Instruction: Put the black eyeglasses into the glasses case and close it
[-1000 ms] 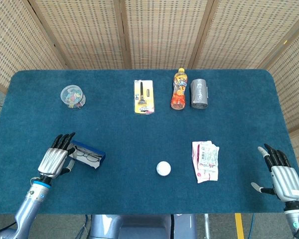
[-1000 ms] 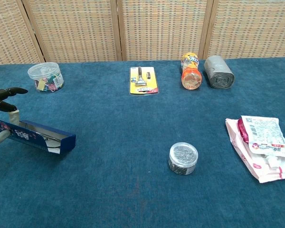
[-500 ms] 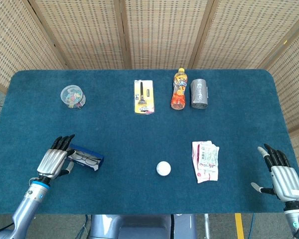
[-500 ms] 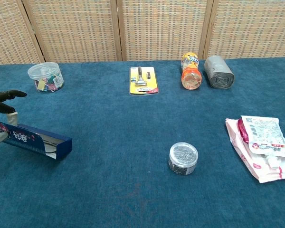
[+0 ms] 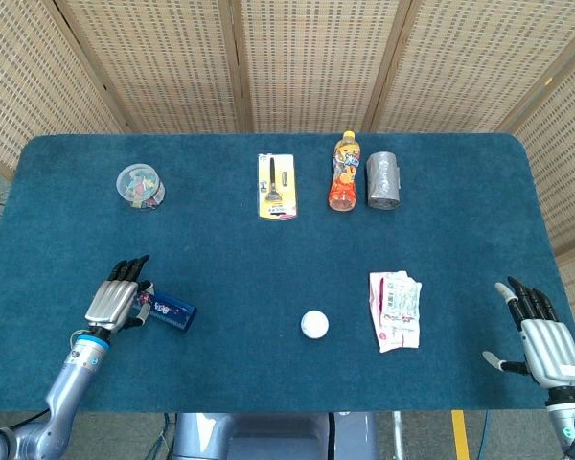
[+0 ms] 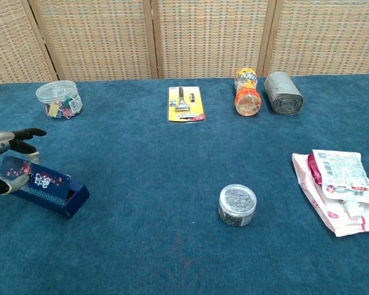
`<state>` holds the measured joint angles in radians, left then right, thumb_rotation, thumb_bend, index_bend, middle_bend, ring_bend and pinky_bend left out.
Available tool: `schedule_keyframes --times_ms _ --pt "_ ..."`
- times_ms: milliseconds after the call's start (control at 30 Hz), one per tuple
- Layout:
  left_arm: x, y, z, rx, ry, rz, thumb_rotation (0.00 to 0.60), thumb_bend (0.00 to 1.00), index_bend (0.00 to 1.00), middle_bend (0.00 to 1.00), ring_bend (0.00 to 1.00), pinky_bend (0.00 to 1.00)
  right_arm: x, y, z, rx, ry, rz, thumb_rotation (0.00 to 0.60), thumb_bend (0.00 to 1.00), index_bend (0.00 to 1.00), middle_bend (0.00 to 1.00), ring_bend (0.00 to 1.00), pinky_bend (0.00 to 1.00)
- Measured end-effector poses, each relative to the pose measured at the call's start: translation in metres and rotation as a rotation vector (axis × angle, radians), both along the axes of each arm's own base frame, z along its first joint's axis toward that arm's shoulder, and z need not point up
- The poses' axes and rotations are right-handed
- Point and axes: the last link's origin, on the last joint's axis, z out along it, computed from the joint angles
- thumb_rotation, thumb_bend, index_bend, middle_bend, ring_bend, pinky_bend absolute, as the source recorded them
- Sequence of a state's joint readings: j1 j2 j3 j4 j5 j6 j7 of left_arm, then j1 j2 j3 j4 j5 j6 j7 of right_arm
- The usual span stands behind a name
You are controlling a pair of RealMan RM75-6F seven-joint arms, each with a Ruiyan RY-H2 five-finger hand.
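1. Looks like a lab or robot data-collection setup, not a home.
2. Table [image 5: 460, 240] covered in blue felt-like cloth, staged for tabletop work.
3. Woven rattan-style screen panels [image 5: 307, 62] with wood frames wall off the back.
4. Unrelated props spread well apart: clip jar [image 5: 140, 185], carded razor [image 5: 277, 186], orange drink bottle [image 5: 343, 172], grey bag roll [image 5: 384, 179], small round tin [image 6: 237, 204], white-pink pouches [image 5: 395, 310].
5. Yellow floor marking [image 5: 458, 433] below the table edge.

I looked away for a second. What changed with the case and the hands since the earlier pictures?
The left hand has folded the case lid down: the case was open with the glasses showing, and now the lid covers them and the case looks nearly shut. The hand is still on it. The right hand and the other things stayed put.
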<state>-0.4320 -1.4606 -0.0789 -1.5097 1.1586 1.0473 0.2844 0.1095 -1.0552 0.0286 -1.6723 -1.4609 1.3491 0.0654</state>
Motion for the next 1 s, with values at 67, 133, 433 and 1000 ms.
schedule_keyframes --times_ms 67,133,433,1000 --pt "0.0 0.0 -0.001 0.002 -0.005 0.002 0.6 0.48 0.62 0.0 0.0 0.0 0.0 0.0 0.0 0.0 0.0 0.0 0.6 0.0 0.0 0.0 0.0 0.0" --pt "0.001 0.001 -0.001 0.002 -0.011 0.003 0.6 0.47 0.39 0.0 0.0 0.0 0.0 0.0 0.0 0.0 0.0 0.0 0.6 0.0 0.0 0.0 0.0 0.0" --pt "0.0 0.007 -0.002 0.024 -0.075 0.002 0.6 0.43 0.0 0.0 0.0 0.0 0.0 0.0 0.0 0.001 -0.002 -0.002 0.6 0.0 0.0 0.0 0.0 0.0" --pt "0.001 0.001 0.026 -0.132 0.025 -0.156 0.6 0.02 0.0 0.0 0.0 0.0 0.0 0.0 0.0 0.003 -0.005 -0.005 0.6 0.0 0.0 0.0 0.0 0.0"
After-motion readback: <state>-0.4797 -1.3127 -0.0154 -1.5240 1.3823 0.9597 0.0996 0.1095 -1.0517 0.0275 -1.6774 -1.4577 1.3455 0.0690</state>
